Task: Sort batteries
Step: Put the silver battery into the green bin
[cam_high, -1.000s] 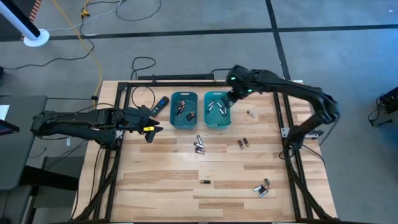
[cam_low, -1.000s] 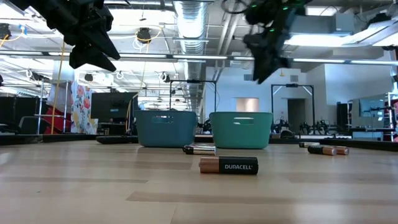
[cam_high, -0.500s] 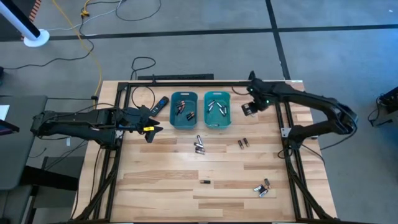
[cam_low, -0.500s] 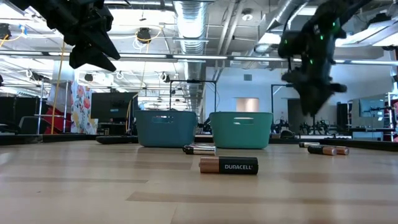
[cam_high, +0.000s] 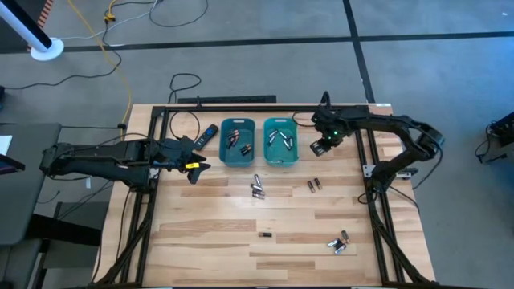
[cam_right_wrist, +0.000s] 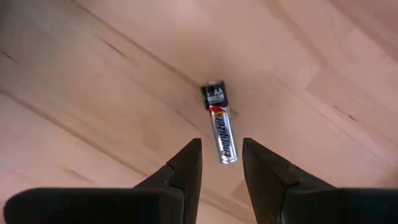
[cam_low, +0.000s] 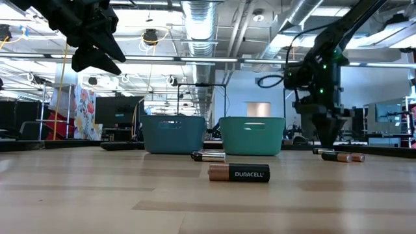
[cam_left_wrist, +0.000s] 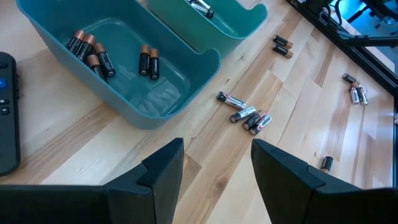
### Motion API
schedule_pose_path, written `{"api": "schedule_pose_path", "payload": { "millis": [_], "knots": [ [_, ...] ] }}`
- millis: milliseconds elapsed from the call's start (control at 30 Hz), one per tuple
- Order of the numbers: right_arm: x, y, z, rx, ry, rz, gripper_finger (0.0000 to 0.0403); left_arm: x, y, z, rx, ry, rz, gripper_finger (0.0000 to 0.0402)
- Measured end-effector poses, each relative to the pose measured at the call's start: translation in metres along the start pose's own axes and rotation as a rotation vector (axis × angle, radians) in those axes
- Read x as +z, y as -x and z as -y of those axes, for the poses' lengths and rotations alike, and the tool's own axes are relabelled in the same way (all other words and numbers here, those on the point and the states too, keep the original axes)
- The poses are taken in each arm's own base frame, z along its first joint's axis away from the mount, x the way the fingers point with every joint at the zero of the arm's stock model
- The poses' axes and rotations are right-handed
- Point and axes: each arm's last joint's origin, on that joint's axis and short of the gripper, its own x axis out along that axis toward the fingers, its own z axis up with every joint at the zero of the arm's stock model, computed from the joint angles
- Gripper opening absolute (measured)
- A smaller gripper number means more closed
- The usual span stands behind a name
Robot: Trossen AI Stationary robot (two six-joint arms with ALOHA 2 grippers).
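Two teal bins stand side by side at the table's far middle: the left bin (cam_high: 238,143) holds dark copper-ended batteries (cam_left_wrist: 93,55), the right bin (cam_high: 280,141) silvery ones. My right gripper (cam_high: 321,147) is open, pointing down close over a lone silver battery with a black end (cam_right_wrist: 219,127) that lies flat on the wood right of the bins. Its fingers (cam_right_wrist: 186,163) stand on either side of the battery's nearer end without touching. In the low view this gripper (cam_low: 323,135) hangs near the tabletop. My left gripper (cam_high: 193,158) waits open, raised, left of the bins.
Loose batteries lie on the table: a cluster (cam_high: 257,187) in front of the bins, a pair (cam_high: 313,185), a single one (cam_high: 264,234) and a group (cam_high: 340,242) near the front right. A black remote (cam_high: 208,134) lies left of the bins. Black frame rails edge the table.
My right gripper has swung from above the right bin toward the table's right edge and come down over the lone silver battery. The left arm has kept still.
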Motion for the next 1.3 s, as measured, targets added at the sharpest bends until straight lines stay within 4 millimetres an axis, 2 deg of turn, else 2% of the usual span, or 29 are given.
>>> {"api": "schedule_pose_path", "payload": {
  "millis": [400,567,733,900,1133,1300],
  "knots": [
    [0.009,-0.03,0.0,-0.02,0.068,-0.082,0.0125,0.0,0.0,0.0,0.0,0.015,0.0,0.0185],
    [0.008,-0.036,-0.004,-0.024,0.084,-0.104,0.0078,0.0,0.0,0.0,0.0,0.015,0.0,0.0185],
    [0.007,-0.032,-0.005,-0.022,0.084,-0.099,0.002,0.0,0.0,0.0,0.0,0.015,0.0,0.0185],
    [0.01,-0.003,-0.004,-0.007,0.056,-0.1,0.0012,0.0,0.0,0.0,0.001,0.015,0.0,0.0185],
    [0.022,0.075,-0.009,0.043,-0.015,0.095,0.0016,0.001,0.0,-0.001,0.032,-0.008,0.022,0.0185],
    [0.036,0.125,-0.031,0.111,0.021,0.255,0.0016,0.001,0.0,-0.001,0.041,-0.022,0.029,0.0185]
  ]
}}
